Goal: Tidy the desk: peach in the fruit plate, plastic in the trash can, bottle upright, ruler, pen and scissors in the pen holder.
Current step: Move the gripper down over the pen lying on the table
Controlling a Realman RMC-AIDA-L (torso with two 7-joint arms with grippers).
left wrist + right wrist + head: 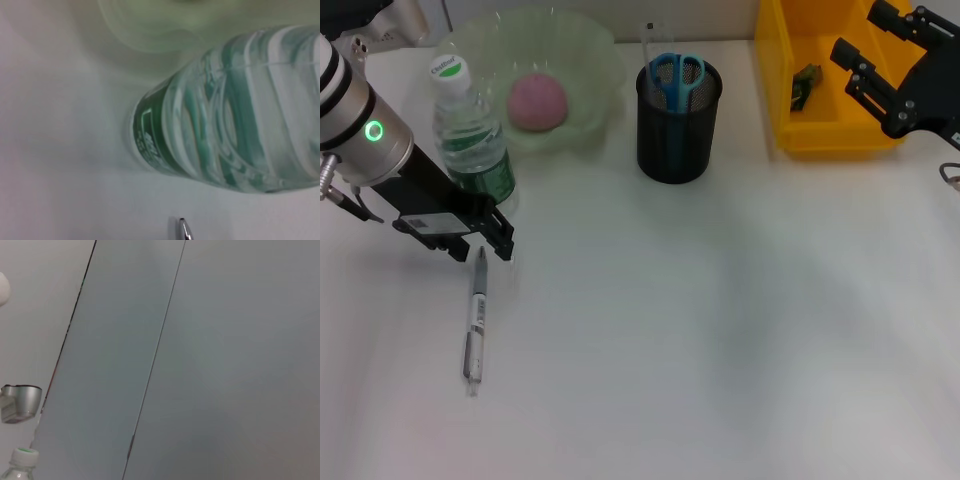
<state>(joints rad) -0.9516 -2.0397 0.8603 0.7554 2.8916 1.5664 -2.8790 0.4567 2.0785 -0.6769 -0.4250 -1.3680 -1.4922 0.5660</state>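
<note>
1. The peach lies in the fruit plate at the far left of the surface. The bottle stands upright just beside the plate. The scissors stand in the pen holder at the far edge, with what may be the clear ruler beside them, though it is faint. A green scrap of plastic lies in the yellow trash can at the far right corner.
2. Only the pen is left, flat near the left edge, so the pen is the step in hand.
3. The left tool sits low just past the pen's far tip; its fingers are partly spread. It needs to centre over the barrel, pinch it, then carry it to the holder.
4. The right tool hangs spread and empty over the trash can, idle.
</note>
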